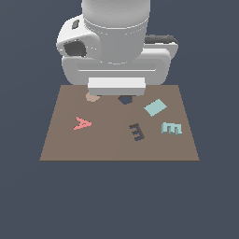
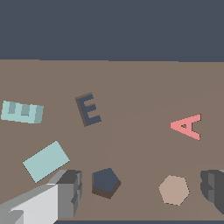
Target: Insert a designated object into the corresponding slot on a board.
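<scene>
Above the board's far edge, claw spread apart, empty, teal E untouched

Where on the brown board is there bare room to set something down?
The board's near strip, below the red A, the E cutout and the teal E, is bare. So is the patch between A and cutout. The far edge under the gripper is crowded.

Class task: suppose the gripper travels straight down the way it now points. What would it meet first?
Probably the board near the dark pentagon cutout, which lies between the gripper fingers in the wrist view. The pink hexagon is also close; depth is unclear.
</scene>
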Available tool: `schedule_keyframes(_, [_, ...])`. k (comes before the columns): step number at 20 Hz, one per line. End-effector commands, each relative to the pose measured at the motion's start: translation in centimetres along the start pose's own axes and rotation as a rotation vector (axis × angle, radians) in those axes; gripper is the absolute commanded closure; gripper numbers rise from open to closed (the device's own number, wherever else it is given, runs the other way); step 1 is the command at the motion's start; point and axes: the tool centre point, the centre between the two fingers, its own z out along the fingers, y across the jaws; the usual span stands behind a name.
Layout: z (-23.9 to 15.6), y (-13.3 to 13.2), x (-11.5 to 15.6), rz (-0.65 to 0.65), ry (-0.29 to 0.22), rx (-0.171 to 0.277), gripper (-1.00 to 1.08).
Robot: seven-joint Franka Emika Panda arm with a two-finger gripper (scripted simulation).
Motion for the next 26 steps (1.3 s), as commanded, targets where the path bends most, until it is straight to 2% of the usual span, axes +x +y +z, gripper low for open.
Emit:
schedule_keyframes(1, [0.0, 0.0, 0.0, 0.0, 0.0, 0.0, -0.92])
schedule_keyframes(8, [0.3, -0.3, 0.5, -0.04, 0.0, 0.001, -0.92])
schedule_keyframes(14, [1.1, -1.1, 1.6, -0.139, 0.0, 0.003, -0.92])
schedule_keyframes(20, [2.5, -2.8, 3.2, -0.305, -0.001, 0.006, -0.92])
schedule_keyframes(26, [4.4, -5.6, 5.0, -0.545, -0.002, 0.01, -0.92])
